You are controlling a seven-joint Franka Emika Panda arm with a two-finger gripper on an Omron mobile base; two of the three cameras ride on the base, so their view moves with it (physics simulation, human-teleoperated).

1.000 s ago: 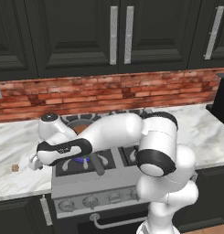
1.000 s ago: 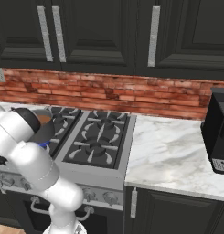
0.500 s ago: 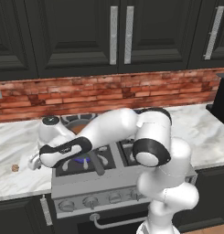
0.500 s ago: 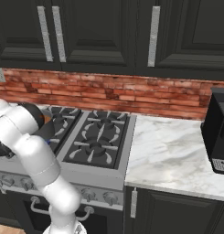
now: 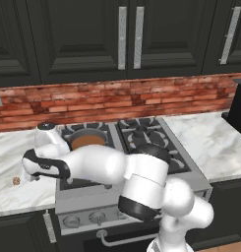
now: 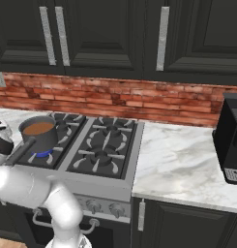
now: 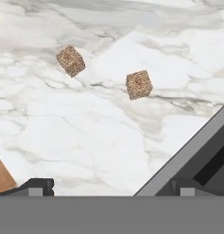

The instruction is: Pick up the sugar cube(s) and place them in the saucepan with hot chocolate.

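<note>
Two brownish speckled sugar cubes point(image 7: 71, 60) point(image 7: 139, 84) lie on the white marble counter in the hand view, a short way apart and both ahead of my gripper point(image 7: 111, 186). Its two dark fingertips point(image 7: 40, 185) stand wide apart, open, with nothing between them. In the left base view my gripper point(image 5: 29, 173) hangs low over the counter left of the stove, with one sugar cube point(image 5: 15, 181) just beside it. The dark saucepan point(image 5: 87, 140) point(image 6: 38, 133) of orange-brown hot chocolate sits on the stove's front left burner, its long handle point(image 6: 19, 151) pointing toward the front.
The stove's grey edge point(image 7: 191, 157) cuts across the lower right of the hand view. A black coffee machine point(image 6: 231, 140) stands on the counter right of the stove point(image 5: 141, 147). A brick backsplash and dark cabinets run behind.
The arm has folded lower and the hand has shifted a little left, out over the counter. The jaws have stayed wide open. The saucepan has not moved.
</note>
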